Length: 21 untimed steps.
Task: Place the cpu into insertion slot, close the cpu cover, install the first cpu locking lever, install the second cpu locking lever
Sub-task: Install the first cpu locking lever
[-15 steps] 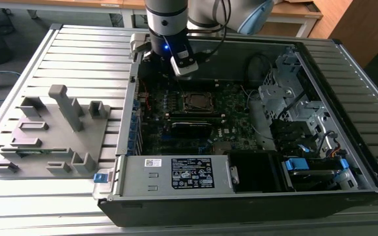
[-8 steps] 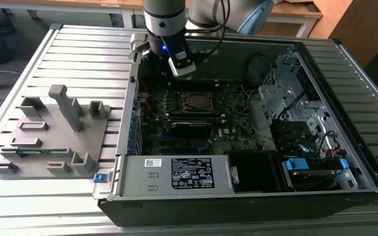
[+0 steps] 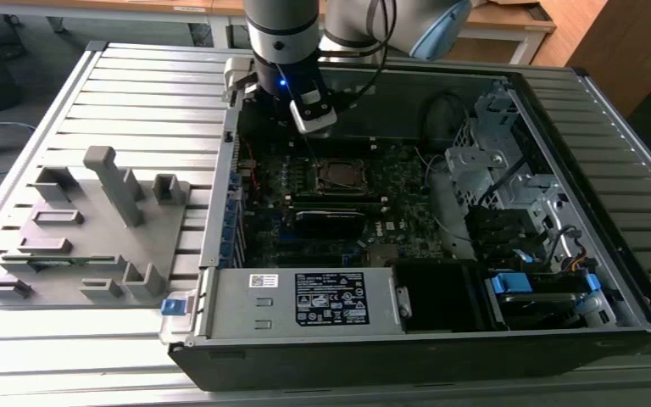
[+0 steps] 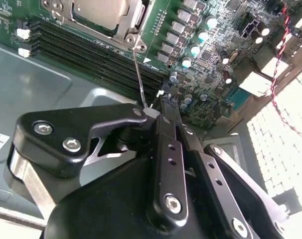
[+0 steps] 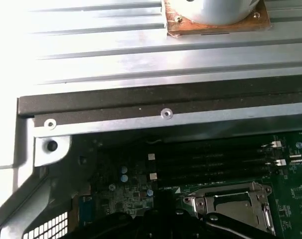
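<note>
The cpu (image 4: 98, 11) lies in the insertion slot (image 3: 338, 175) on the motherboard, dull silver top up. The cpu cover (image 4: 132, 30) is down around it, and its frame also appears in the first wrist view (image 5: 230, 199). A thin wire locking lever (image 4: 139, 74) stands up from the socket's corner, its free end against the side of my fingertips. My gripper (image 4: 163, 102) is shut, with its black fingers pressed together. It hangs inside the open case just behind the socket (image 3: 312, 127) and shows dark in the first wrist view (image 5: 163, 204).
Black memory slots (image 4: 91, 55) run beside the socket. Red and black wires (image 4: 280, 59) hang near the case wall. A power supply (image 3: 303, 297) fills the case front and a drive cage (image 3: 507, 178) the exterior view's right. A grey fixture (image 3: 88, 229) sits on the slatted table.
</note>
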{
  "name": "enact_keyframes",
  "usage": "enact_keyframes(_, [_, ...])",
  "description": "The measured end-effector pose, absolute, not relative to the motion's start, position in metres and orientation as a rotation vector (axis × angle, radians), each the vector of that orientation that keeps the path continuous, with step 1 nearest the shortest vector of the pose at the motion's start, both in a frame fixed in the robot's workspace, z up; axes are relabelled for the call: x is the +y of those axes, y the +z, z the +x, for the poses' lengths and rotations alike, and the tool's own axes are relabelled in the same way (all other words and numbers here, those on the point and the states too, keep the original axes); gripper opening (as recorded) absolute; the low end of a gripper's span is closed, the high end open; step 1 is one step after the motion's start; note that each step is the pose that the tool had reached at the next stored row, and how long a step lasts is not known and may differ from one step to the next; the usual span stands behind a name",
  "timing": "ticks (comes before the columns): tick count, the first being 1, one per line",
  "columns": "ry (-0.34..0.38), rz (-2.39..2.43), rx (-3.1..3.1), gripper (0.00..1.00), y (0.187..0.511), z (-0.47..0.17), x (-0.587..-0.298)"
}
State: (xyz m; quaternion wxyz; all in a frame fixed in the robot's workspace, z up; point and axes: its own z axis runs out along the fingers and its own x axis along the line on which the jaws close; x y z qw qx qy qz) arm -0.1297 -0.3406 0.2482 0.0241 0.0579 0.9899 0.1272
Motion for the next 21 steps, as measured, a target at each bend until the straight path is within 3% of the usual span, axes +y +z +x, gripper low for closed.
enact_keyframes(21, [0.394,0.180,3.065,0.11,0.248,-0.094,-0.341])
